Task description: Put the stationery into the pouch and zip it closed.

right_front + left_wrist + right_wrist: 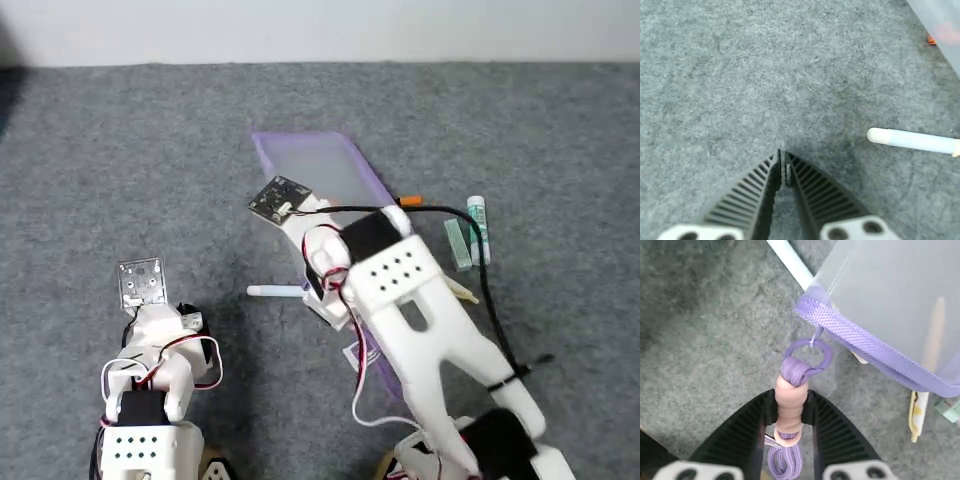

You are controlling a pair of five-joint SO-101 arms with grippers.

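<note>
Currently right end effector (789, 396) clamps zipper pull (790, 412) at pouch (890, 305) edge; left end effector (783, 155), together, above carpet (740, 75).

Pouch (318, 165) lies mid-surface (120, 150); pen (272, 290) beside its left edge, two stationery pieces (478, 228) off to its right.

No legible text, number or sign for you to log in any view. The white tube with green markings (479, 228), lying beside the translucent purple-edged pouch (330, 165), carries print too small to read. The small white tag (353, 353) by the pouch's near end is likewise unreadable.
</note>
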